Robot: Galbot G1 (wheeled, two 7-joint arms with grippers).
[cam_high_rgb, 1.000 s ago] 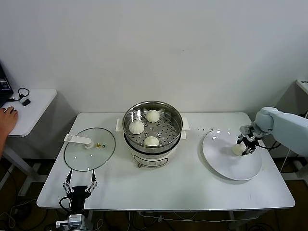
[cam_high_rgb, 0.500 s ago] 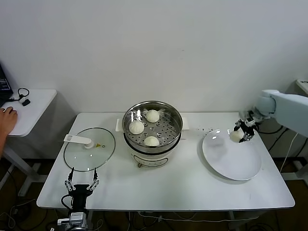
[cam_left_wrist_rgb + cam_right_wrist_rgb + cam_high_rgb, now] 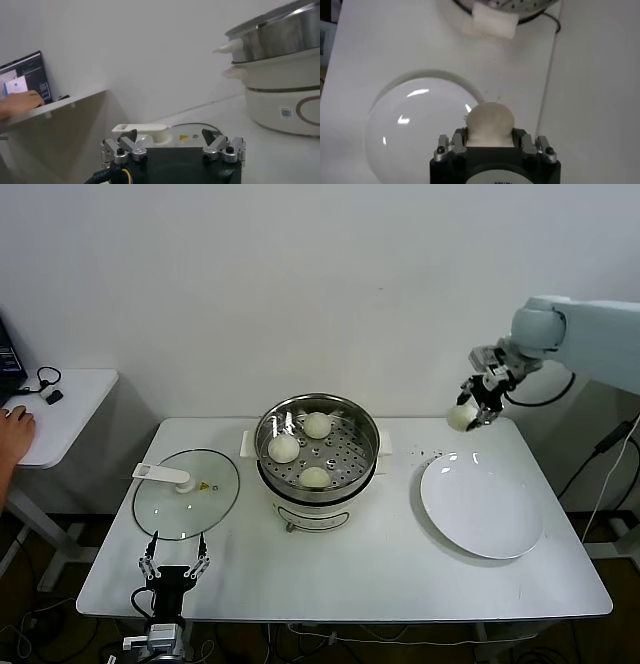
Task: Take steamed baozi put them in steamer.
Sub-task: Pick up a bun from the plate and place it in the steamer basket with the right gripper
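My right gripper [image 3: 472,413] is up in the air above the far edge of the table [image 3: 400,574], beyond the white plate [image 3: 482,509], fingers pinching one baozi [image 3: 461,418] between them. Right wrist view confirms it: the bun [image 3: 490,122] sits clamped between my fingers [image 3: 451,145], with the plate [image 3: 410,130] below and one white handle [image 3: 489,22] of the steamer further off. The plate has nothing on it. The steamer [image 3: 317,454] stands mid-table, lid off, with three baozi already on the perforated tray: one at the back [image 3: 317,424], one on my left [image 3: 284,448], one at the front [image 3: 315,477]. The held bun is well apart from the steamer, off to its right and higher. The glass lid [image 3: 187,492] lies flat on the table left of the steamer, white handle up. My left gripper [image 3: 173,570] is parked low at the near table edge just in front of the lid, fingers spread, holding nothing; its wrist view shows both fingertips [image 3: 131,145] apart with the lid handle [image 3: 145,131] ahead and the steamer wall [image 3: 280,45] to one side.
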